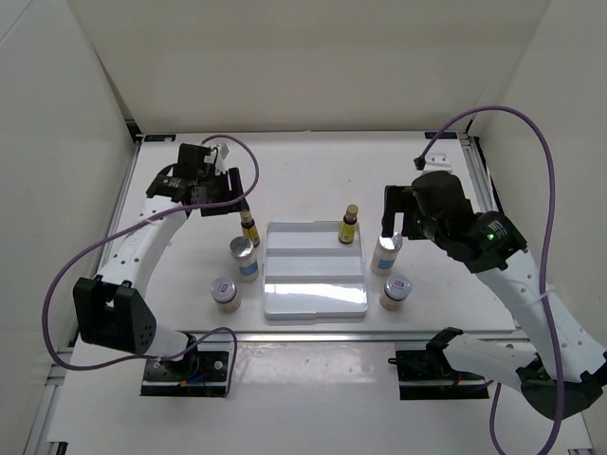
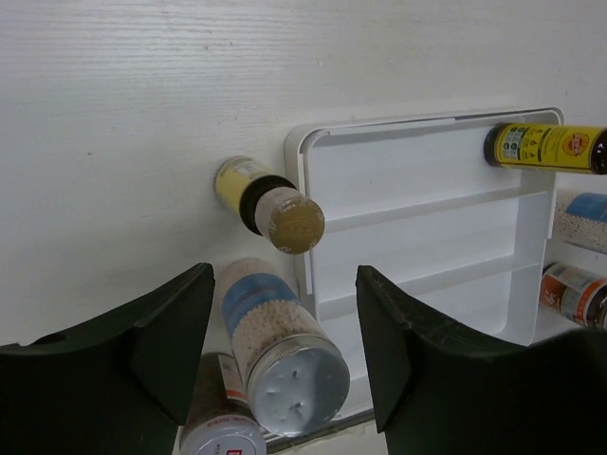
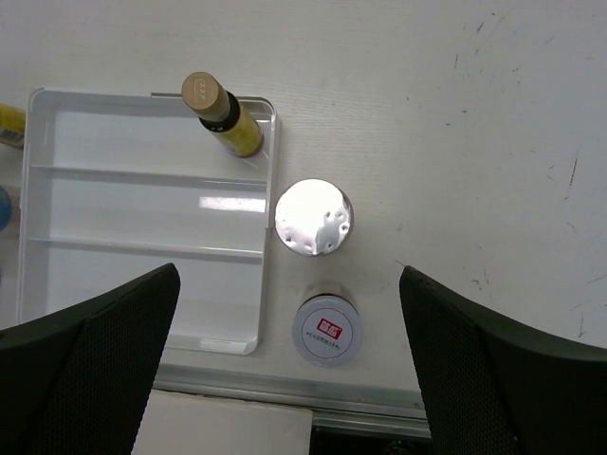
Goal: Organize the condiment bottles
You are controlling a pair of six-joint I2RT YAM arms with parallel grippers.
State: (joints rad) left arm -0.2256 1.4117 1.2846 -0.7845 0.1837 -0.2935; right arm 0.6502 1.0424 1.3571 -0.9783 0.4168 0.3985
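Your left gripper (image 2: 285, 280) has its matte black, wedge-shaped fingers (image 2: 152, 332) roughly half apart, with nothing between them. Just beyond their tips stands a slim amber-yellow bottle (image 2: 270, 204) with a dark collar and a round tan cap. It rests on the white, faintly grained table (image 2: 142, 114), just beside the far left corner of the glossy white plastic stepped tray (image 2: 417, 218). Near it, along the tray's left edge, you have a taller bottle of white granules (image 2: 285, 365) with a dimpled silver cap, and a short pinkish jar (image 1: 225, 292) with a flat silver lid. A second amber-yellow bottle (image 1: 349, 225) stands upright on the tray's far step, at its right end. Your right gripper (image 3: 289, 273) is spread wide and grips nothing. Below it are another silver-capped white bottle (image 3: 314, 217) and another pinkish jar (image 3: 327, 330), its round lid bearing a red label, both on the table beside the tray's right edge
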